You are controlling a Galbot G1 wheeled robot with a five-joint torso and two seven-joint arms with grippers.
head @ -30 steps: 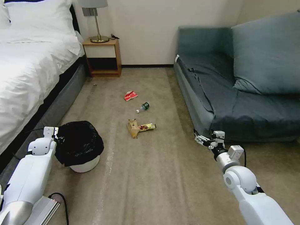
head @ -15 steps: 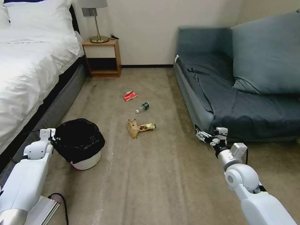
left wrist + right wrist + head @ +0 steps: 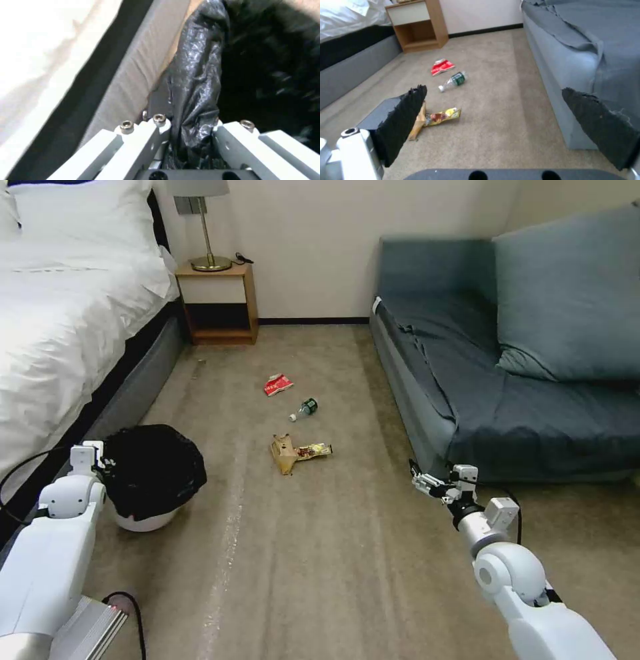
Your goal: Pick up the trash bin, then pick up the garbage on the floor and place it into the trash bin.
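1. Fingers of our left gripper [image 3: 191,125] are pinched on the bag-covered rim of the trash bin [image 3: 150,480], 1 on each side, with the glossy black liner bunched between them. In the head view the bin hangs tilted at our left, close beside the bed [image 3: 60,327], its white base [image 3: 141,521] seeming to sit just off the carpet [image 3: 320,553].

2. We judge the step in hand to be carrying the bin. Because the hold is on slippery film over a thin rim, we want slow, smooth arm motion and a firm squeeze, so the liner does not slide through.

3. We should level the bin as we go: tilted as it is, the opening leans toward the litter, and anything dropped in could roll out.

4. Fingers of our right gripper [image 3: 496,115] are spread wide and hold nothing; it hovers low near the front corner of the sofa [image 3: 507,380].

5. Ahead of that gripper lies the garbage: the brown paper bag [image 3: 418,123] touching the yellow snack wrapper [image 3: 445,116], then, farther toward the nightstand [image 3: 220,303], the small bottle [image 3: 455,80] and the red snack packet [image 3: 441,67], each apart from the rest.

6. We would bring the bin near the bag-and-wrapper pair, so each drop is short.
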